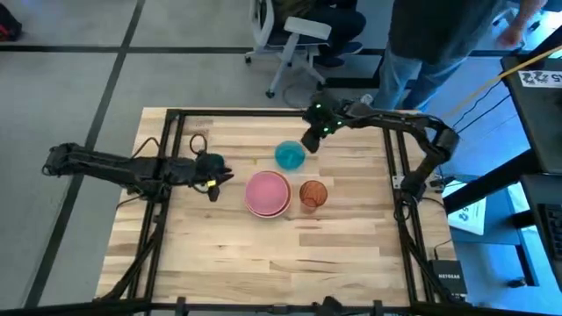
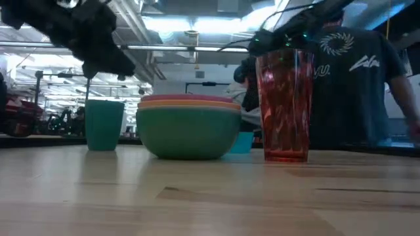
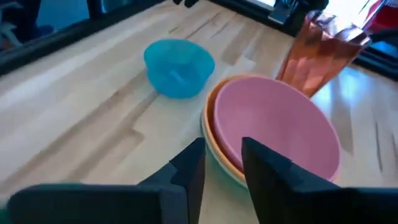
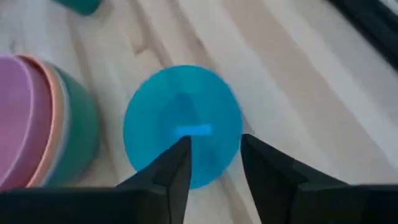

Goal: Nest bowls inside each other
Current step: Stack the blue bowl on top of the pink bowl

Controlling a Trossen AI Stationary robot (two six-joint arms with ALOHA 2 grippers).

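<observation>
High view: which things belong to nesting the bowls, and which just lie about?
Job: nested pink, orange, green bowls; blue bowl, right gripper by it; left gripper by the stack.
Lying about: reddish-brown cup; teal cup; office chair; person.

Surroundings: table, frame, room beyond.

Light wood plank table [image 1: 290,254] inside a black metal frame [image 1: 172,118], on grey floor. White office chair [image 1: 294,39] past the far edge. A person [image 1: 439,35] in jeans and a dark printed shirt stands by the far right corner. Black box [image 1: 450,279] and papers [image 1: 470,215] lie right of the table.
</observation>
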